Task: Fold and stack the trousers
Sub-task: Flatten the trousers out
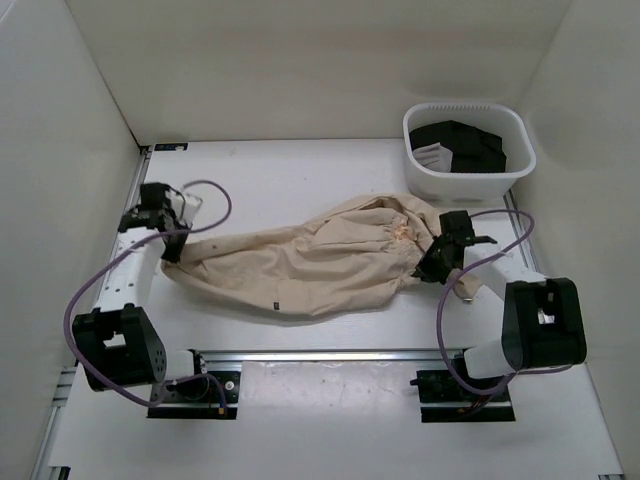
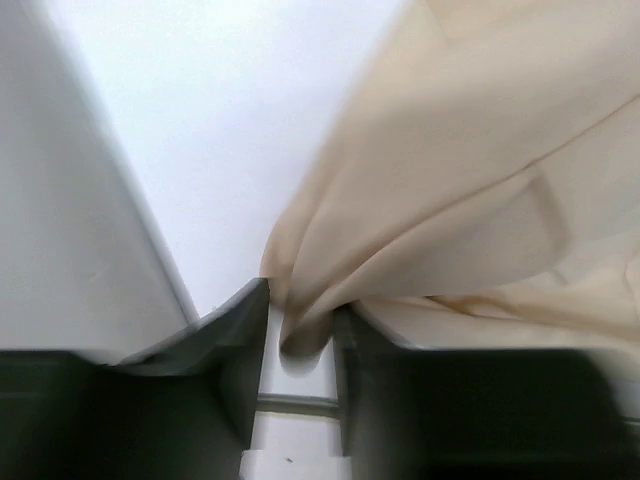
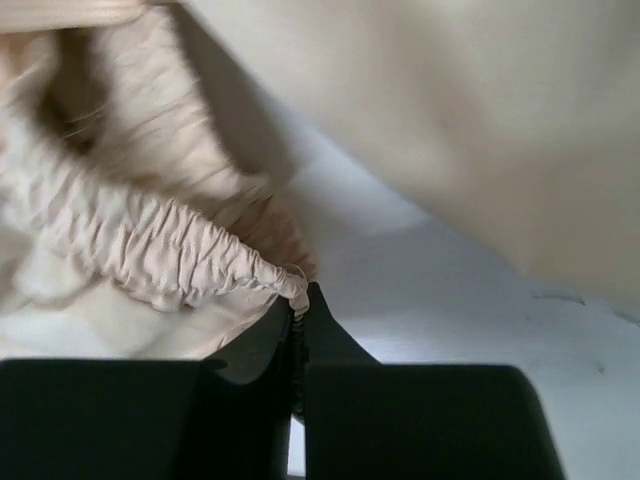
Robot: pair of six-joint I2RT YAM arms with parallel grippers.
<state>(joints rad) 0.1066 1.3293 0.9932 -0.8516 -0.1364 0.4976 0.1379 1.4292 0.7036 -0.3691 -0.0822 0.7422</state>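
The white desk [image 1: 300, 170] fills my overhead view. Across the middle of the desk lie the trousers [image 1: 310, 265], light beige and wrinkled. They are spread lengthwise from the desk's left side to its right side, and the gathered waist is at the right end.

In the far right corner of the desk is a white plastic basket [image 1: 420, 180] with black clothing [image 1: 465, 145] inside it. The basket sits apart from the trousers.

Both arms reach in from the near edge of the desk. The left end effector [image 1: 172, 245] is near the desk's left edge, at the narrow leg end of the trousers. On its wrist camera the gap between the fingers is narrow, with a fold of beige cloth [image 2: 310, 300] caught in it.

The right end effector [image 1: 425, 265] is on the desk's right side, at the waist end. On its wrist camera the fingers are pressed together on the end of the ruched elastic waistband [image 3: 170, 250]. Loose cloth hangs above them, and bare desk shows beneath.
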